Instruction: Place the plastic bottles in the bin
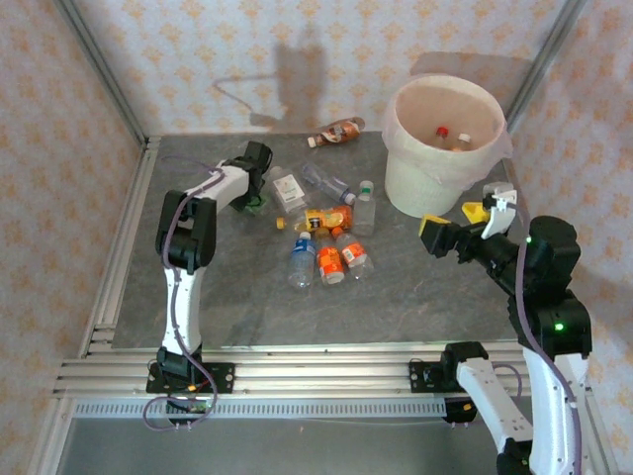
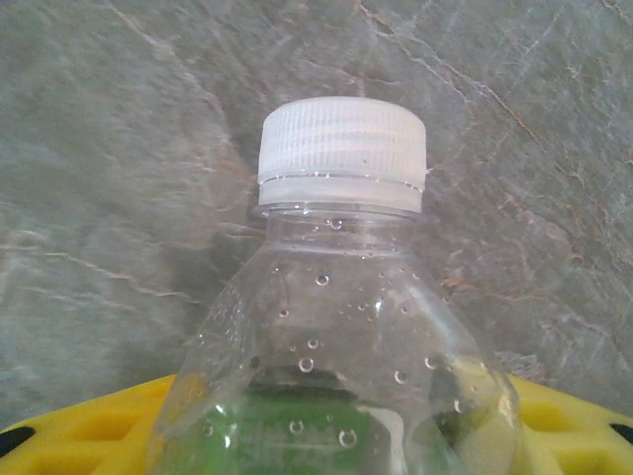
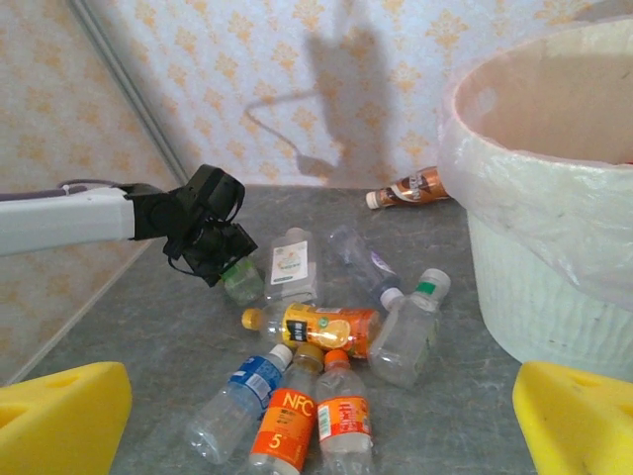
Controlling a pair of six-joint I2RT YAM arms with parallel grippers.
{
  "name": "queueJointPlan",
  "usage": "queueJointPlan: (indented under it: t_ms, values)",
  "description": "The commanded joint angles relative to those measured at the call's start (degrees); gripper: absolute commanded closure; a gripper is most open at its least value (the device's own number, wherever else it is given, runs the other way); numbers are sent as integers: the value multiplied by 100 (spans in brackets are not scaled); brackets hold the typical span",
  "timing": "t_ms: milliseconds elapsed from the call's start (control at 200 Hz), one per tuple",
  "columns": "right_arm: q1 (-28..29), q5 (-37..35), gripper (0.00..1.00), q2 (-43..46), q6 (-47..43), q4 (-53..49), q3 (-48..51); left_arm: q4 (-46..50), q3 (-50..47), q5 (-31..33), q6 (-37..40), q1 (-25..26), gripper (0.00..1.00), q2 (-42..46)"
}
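Observation:
Several plastic bottles lie in a cluster mid-table, among them an orange juice bottle (image 1: 326, 218) (image 3: 331, 329), a blue-labelled one (image 1: 302, 259) (image 3: 237, 391) and an orange-labelled one (image 1: 329, 263) (image 3: 287, 426). A brown-red bottle (image 1: 338, 132) (image 3: 410, 186) lies by the back wall. Two bottles (image 1: 450, 138) rest inside the cream bin (image 1: 410, 178) (image 3: 554, 287) at the back right. My left gripper (image 1: 259, 203) (image 2: 331, 435) (image 3: 223, 262) is shut on a clear green-labelled bottle (image 2: 336, 327) with a white cap, down at the table. My right gripper (image 1: 455, 220) (image 3: 316, 426) hangs open in front of the bin.
A flat white-labelled bottle (image 1: 289, 190) lies right beside the left gripper. The aluminium frame rail (image 1: 119, 237) runs along the table's left edge, and patterned walls close the back and sides. Bare grey tabletop (image 1: 415, 287) stretches between the cluster and the right arm.

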State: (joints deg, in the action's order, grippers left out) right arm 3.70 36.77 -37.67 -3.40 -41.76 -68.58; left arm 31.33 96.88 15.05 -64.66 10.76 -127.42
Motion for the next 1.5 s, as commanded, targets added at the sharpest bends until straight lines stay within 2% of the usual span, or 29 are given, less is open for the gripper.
queueJointPlan:
  t_ms: [0,165,345,405,555,731,971,1121,1386,1496]
  values:
    - [16,381,1,-211,313,540,64,-557,-618,421,483,5,53,747]
    - [16,1005,1,-559,1367,1527,307,-1012,-1719,430,832,21,58,1733]
    - [255,1080,1,-775,2247,2489,799,-1546,-2817,41,1093,63,58,2981]
    - [492,952,1,-847,2325,2639,866,-1618,-3059,-98,1178,117,58,3391]
    - [1408,82,1,-1175,2001,2525,832,-1885,-3500,-655,1491,249,58,4249]
    - [2220,-301,1,-1798,2333,3157,932,-2564,-3857,-1602,1692,525,58,5026]
    - [2743,-298,1,-2695,2654,3810,838,-2896,-3376,-2445,1890,1182,59,5187]
    - [2900,102,1,-3156,2767,4064,710,-3418,-3256,-2942,1534,1256,59,5155]
    - [3305,612,1,-3952,2458,4167,301,-3578,-2948,-3317,1547,1468,58,5015]
    - [3482,400,1,-4065,2169,4220,189,-3868,-2989,-3553,1335,1472,58,4955]
